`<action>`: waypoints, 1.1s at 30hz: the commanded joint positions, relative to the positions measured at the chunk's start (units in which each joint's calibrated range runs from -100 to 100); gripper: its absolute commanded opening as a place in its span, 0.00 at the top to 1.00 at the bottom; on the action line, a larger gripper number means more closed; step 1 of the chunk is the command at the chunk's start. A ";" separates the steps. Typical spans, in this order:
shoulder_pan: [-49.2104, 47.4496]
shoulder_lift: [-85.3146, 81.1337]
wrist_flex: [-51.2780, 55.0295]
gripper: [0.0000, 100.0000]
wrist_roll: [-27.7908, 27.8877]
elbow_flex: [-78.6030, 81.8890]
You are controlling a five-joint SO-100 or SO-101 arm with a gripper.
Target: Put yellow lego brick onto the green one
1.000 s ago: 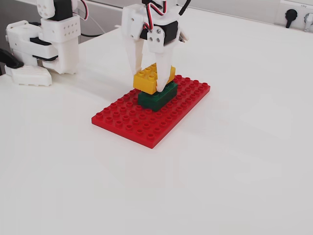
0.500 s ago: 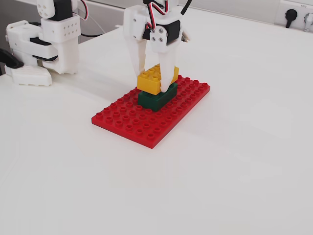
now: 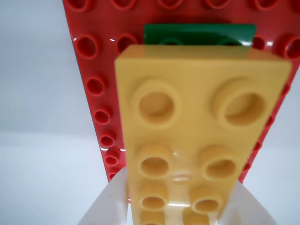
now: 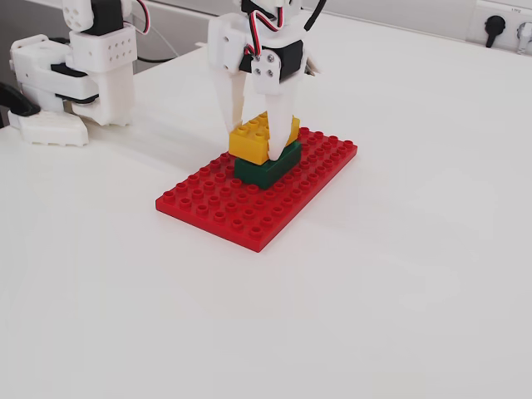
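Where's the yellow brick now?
In the fixed view, the yellow brick is held just above the green brick on the red plate, between the claw's fingers.

The arm is built of white, matte, 3D-printed plastic blocks with rounded edges. Its white two-finger gripper (image 4: 259, 137) has long, tapering fingers (image 4: 230, 100), and in the wrist view these show as pale, slightly translucent wedges (image 3: 108, 206). A black servo body (image 4: 274, 58) sits at the wrist behind a white plate with small dark screw holes. Thin red, black and white cables (image 4: 266, 21) loop above it.
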 commanded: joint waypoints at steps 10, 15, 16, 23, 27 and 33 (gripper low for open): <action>-0.85 -0.25 -6.94 0.92 0.15 5.07; -0.85 -0.25 -7.03 0.92 0.15 5.34; -0.85 -0.34 -7.03 0.92 0.15 5.34; -0.85 -0.50 -6.25 0.92 0.20 5.25; -0.85 -1.01 -6.16 0.91 0.20 5.25; -0.85 -0.76 -6.08 0.82 0.20 5.43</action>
